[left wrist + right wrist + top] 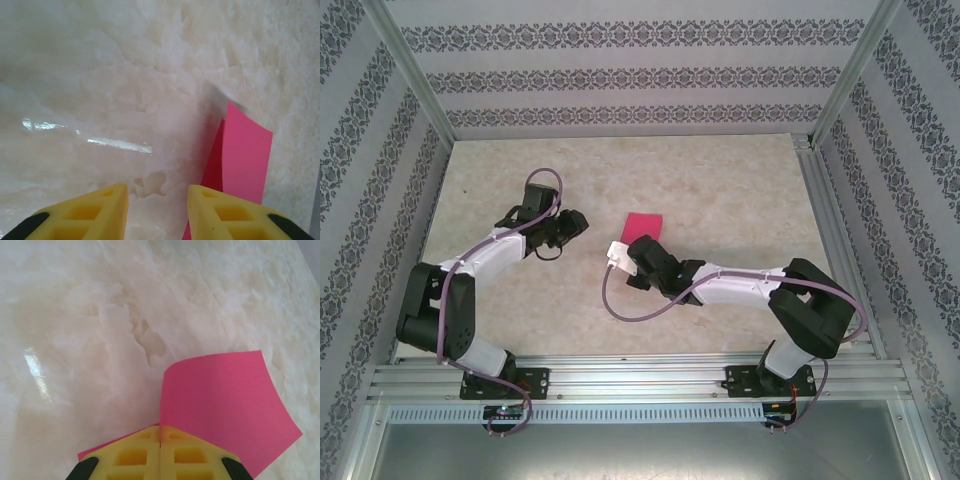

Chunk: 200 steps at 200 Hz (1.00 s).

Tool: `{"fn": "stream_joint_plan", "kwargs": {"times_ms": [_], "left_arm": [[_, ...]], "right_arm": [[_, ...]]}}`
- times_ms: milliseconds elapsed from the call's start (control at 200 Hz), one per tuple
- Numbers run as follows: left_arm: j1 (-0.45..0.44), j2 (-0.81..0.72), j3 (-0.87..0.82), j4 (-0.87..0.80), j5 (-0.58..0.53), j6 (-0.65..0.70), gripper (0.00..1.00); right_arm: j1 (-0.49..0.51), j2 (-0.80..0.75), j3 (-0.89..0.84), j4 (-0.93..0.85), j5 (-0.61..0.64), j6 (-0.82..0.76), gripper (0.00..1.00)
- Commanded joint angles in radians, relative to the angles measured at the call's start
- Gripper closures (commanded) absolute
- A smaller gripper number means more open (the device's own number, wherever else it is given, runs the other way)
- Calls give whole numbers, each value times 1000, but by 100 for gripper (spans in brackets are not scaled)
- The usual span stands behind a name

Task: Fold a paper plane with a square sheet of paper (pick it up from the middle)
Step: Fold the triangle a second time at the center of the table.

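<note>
The square sheet of paper is bright magenta-pink and sits near the middle of the pale marble-look table. My right gripper is shut on a fold at its middle, and the paper curls upward from the pinch, with a small flap lying flat to the left. My left gripper stands open just left of the sheet, its yellow fingers apart over bare table and touching nothing. No paper plane shape shows, only the bent sheet.
Patterned walls and aluminium frame rails enclose the table on all sides. Both arms reach in from the near edge, with loose purple cables looping over the tabletop between them.
</note>
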Motion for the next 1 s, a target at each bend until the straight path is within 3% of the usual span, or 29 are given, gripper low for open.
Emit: {"fn": "stream_joint_plan", "kwargs": {"times_ms": [0,110,270,425,644,759,829,914,994], "left_arm": [[23,-47,4,-45,-32,-16,62],[27,-68,8,-69,-50,-10,62],[35,-113,37,-133,-105,10,62],[62,-209,68,-204,-164,22,60],[79,-337,100,-268,-233,32,52],[79,-354,103,-260,-211,44,50],[78,-346,106,-251,-179,46,50],[80,-327,101,-224,-133,41,49],[79,-304,103,-206,-99,40,49]], "right_arm": [[35,-12,-52,188,-15,-135,100],[33,-45,-47,230,18,-175,99],[27,-119,22,183,-61,-101,99],[22,-132,10,254,-95,-38,98],[-20,-105,-40,379,-150,178,97],[-48,-76,-126,502,-116,226,97],[-62,-95,-177,581,-19,253,98],[-74,-119,-190,496,-45,270,97],[-76,-123,-231,486,44,250,98]]}}
